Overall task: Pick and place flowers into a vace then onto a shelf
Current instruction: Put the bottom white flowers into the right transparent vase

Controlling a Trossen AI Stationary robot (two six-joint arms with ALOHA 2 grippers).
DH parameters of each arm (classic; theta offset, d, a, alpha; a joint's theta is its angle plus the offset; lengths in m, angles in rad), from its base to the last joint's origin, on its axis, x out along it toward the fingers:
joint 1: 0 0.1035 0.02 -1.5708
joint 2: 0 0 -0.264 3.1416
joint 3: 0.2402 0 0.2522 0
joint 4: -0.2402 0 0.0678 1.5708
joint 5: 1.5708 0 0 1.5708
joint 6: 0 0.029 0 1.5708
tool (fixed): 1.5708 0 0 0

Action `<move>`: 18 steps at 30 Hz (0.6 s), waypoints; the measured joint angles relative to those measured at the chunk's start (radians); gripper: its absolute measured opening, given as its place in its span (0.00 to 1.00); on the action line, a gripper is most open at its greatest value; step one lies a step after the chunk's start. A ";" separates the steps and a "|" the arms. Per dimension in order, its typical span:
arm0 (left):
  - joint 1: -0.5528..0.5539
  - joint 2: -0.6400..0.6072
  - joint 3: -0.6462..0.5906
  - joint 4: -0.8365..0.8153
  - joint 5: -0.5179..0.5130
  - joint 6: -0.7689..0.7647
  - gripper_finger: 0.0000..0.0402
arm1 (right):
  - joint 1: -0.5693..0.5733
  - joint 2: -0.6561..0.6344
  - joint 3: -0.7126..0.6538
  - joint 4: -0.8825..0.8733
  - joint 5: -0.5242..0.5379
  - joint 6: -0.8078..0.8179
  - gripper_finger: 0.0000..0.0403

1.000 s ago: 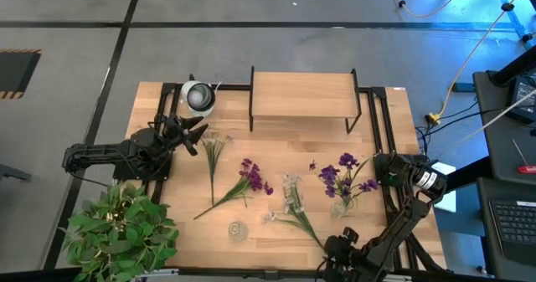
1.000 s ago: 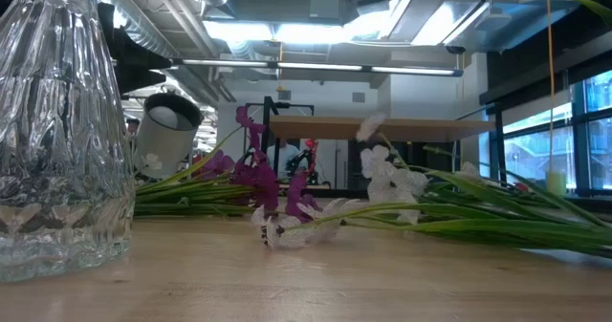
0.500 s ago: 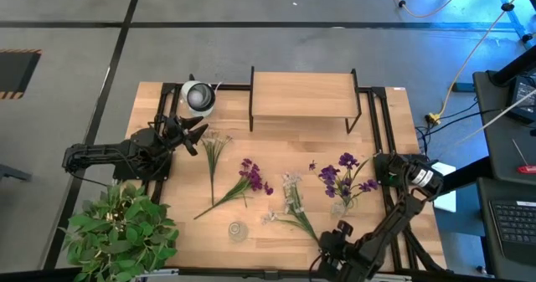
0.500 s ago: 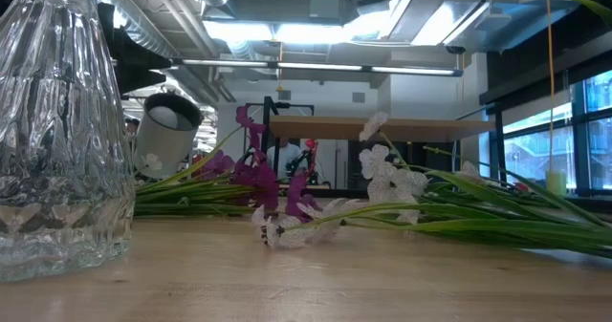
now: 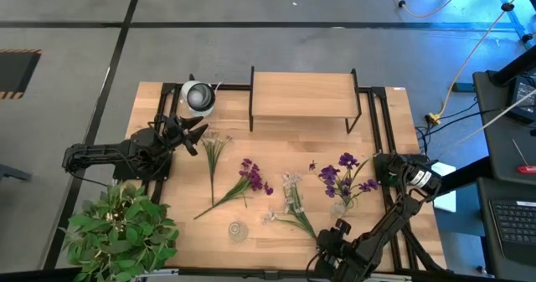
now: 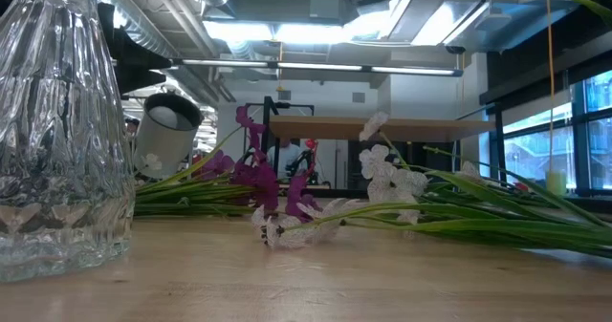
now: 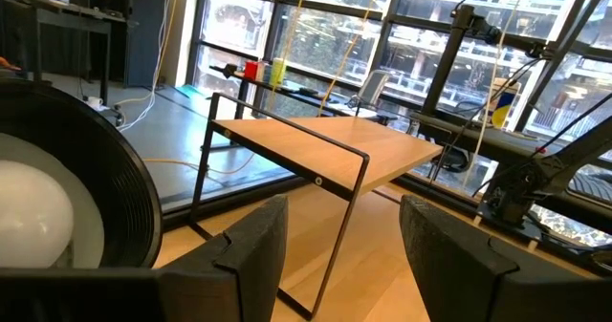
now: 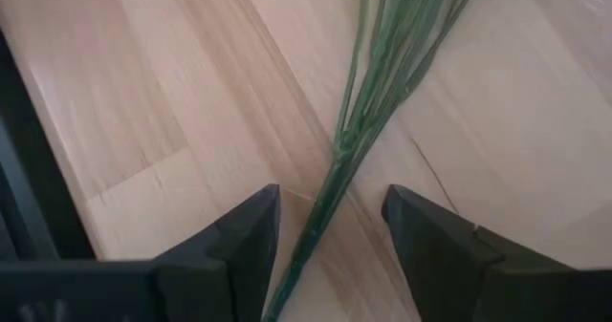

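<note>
While just above the tabletop, right gripper (image 8: pixel 330 228) jaws parted astride flowers (image 8: pixel 359 131) stem (blossoms cropped).

Grey concrete floor (image 5: pixel 251 48) marked with dark lines; yellow cable (image 5: pixel 469 43) trailed across it. Ceiling strip lights (image 6: pixel 287 31), exposed ducts (image 6: pixel 153 26), large windows (image 7: pixel 316 35).

No readable text or labels anywhere
</note>
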 joint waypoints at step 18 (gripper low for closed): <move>0.000 0.000 0.000 0.000 0.000 0.000 0.49 | -0.006 0.002 -0.002 -0.016 0.019 0.003 0.24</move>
